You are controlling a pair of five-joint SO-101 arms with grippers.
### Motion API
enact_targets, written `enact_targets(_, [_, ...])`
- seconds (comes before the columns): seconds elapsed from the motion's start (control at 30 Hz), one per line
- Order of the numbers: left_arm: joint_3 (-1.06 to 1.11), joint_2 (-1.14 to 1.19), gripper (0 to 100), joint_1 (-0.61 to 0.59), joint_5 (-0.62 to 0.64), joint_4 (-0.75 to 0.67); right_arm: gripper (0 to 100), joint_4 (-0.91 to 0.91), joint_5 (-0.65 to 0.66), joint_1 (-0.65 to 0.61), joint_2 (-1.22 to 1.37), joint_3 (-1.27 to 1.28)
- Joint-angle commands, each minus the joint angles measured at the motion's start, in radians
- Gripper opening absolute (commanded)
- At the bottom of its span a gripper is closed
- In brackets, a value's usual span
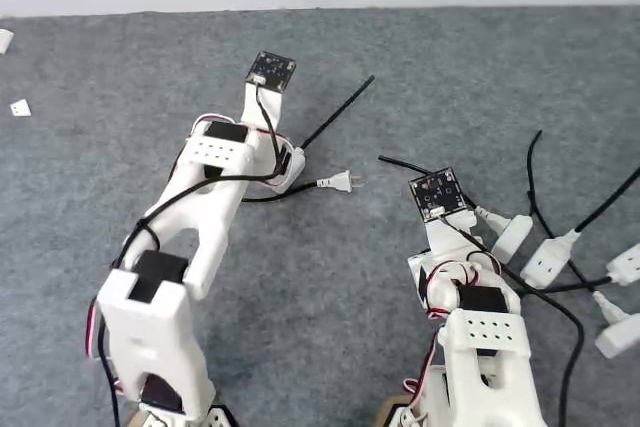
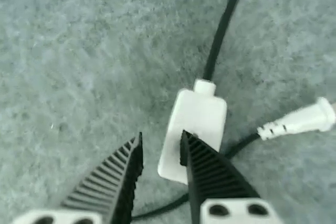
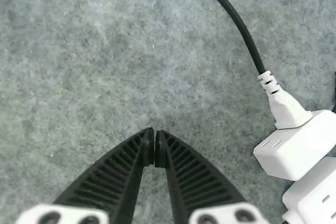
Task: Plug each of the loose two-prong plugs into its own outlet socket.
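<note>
One loose plug lay at three o'clock of the socket beneath the spread jaws of the left gripper; those of the right gripper were pressed together. Straddling the socket squarely before closing seemed wise.

the left arm covers most of the outlet socket beside the loose plug; in the left wrist view that plug's prongs are cut off at the edge.
</note>
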Motion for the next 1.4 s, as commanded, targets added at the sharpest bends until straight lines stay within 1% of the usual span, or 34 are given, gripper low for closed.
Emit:
enact_targets(0.0, [-0.091, 0.028, 11, 0.029, -0.014, 0.066, 0.9, -0.015, 0.012, -0.010, -0.028, -0.006])
enact_targets(0.07, [-0.104, 0.031, 11, 0.057, -0.051, 0.124, 0.9, -0.015, 0.032, -0.010, -0.028, -0.005])
enact_targets(0.17, [-0.085, 0.028, 11, 0.117, -0.176, 0.193, 0.9, -0.013, 0.038, -0.010, -0.028, -0.003])
enact_targets(0.23, [-0.062, 0.020, 11, 0.150, -0.226, 0.207, 0.9, -0.013, 0.040, -0.010, -0.028, -0.003])
enact_targets(0.3, [-0.059, 0.020, 11, 0.161, -0.247, 0.206, 0.9, -0.015, 0.040, -0.010, -0.028, -0.003])
enact_targets(0.63, [-0.088, 0.006, 11, 0.157, -0.258, 0.203, 0.9, -0.015, 0.041, -0.010, -0.028, -0.003])
enact_targets(0.77, [-0.079, -0.115, 11, 0.152, -0.253, 0.207, 0.9, -0.016, 0.043, -0.010, -0.028, -0.003])
enact_targets(0.9, [0.002, -0.215, 11, 0.176, -0.253, 0.178, 0.9, -0.016, 0.043, -0.010, -0.028, -0.002])
enact_targets(1.1, [0.105, -0.215, 11, 0.219, -0.253, 0.078, 0.9, -0.016, 0.043, -0.010, -0.028, -0.002])
enact_targets(1.23, [0.116, -0.204, 11, 0.210, -0.253, 0.074, 0.9, -0.015, 0.043, -0.010, -0.028, -0.002])
enact_targets(1.37, [0.091, -0.146, 11, 0.195, -0.252, 0.074, 0.9, -0.015, 0.043, -0.010, -0.028, -0.002])
